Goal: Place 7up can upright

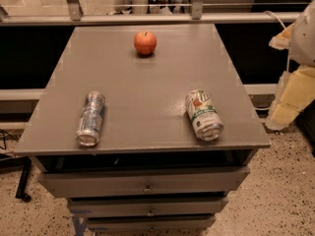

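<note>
The arm (305,31) enters at the right edge of the frame, its white segment in the upper right corner. Below it the pale yellow claw (284,111) hangs at the middle right, angled down toward the lower left.

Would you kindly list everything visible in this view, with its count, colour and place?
7up can: one, white and green, lying on its side at the table's front right.
Silver can: one, silver-blue, lying on its side at the front left.
Apple: one, red-orange, at the back centre of the table.
Table: one, grey, in the middle of the view.
Drawers: three, grey, under the tabletop.
Rail: one, metal, behind the table.
Floor: speckled, around the table.
Claw: one, cream, at the right edge, beside the table, apart from both cans.
</note>
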`<state>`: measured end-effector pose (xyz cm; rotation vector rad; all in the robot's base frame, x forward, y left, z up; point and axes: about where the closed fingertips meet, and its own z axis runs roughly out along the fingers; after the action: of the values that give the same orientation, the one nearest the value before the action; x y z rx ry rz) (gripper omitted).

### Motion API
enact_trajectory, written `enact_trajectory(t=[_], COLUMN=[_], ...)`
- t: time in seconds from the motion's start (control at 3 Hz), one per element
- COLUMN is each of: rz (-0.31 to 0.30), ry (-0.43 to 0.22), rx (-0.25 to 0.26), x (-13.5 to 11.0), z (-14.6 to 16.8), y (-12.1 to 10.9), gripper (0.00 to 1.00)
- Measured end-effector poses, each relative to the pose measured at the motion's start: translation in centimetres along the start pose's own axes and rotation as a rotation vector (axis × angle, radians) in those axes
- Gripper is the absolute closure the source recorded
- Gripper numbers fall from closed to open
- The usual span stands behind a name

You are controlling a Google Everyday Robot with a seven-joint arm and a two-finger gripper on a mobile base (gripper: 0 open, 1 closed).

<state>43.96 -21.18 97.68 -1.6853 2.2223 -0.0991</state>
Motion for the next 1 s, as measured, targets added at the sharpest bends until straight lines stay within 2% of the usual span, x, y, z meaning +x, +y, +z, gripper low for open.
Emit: enact_trajectory(t=[0.33,0.67,1.0], rz=[0.09,0.217,0.334], ry=[-0.068,-0.098,-0.065], rx=[-0.005,0.001,0.005], x=[-2.1,-4.6,-5.9], z=[2.3,5.4,8.9], y=[0.3,0.5,0.1], gripper=[0.0,0.0,0.0])
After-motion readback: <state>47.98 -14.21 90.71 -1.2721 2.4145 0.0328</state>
